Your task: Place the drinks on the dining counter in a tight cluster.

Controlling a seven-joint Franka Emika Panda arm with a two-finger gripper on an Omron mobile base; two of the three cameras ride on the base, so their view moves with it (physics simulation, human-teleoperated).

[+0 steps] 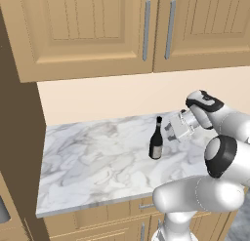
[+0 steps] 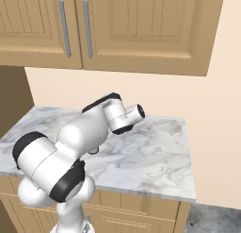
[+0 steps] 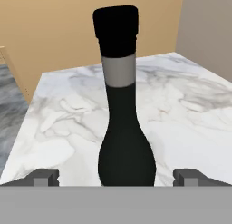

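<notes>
One of the drinks, a tall dark long-necked wine bottle, stands upright on a short marble counter under wall cabinets. My gripper hangs level just to its right, pointing at it, open. In the hand view the bottle rises close in front, with its black cap and grey neck band. Its belly sits between my two spread fingertips, and neither touches it. The gripper holds nothing. The dining counter is out of view.
Tan wall cabinets hang low over the counter, with a beige wall behind it. A dark brown tall panel closes the counter's left end. At its right end the counter stops by a beige wall. My own arm fills the near side.
</notes>
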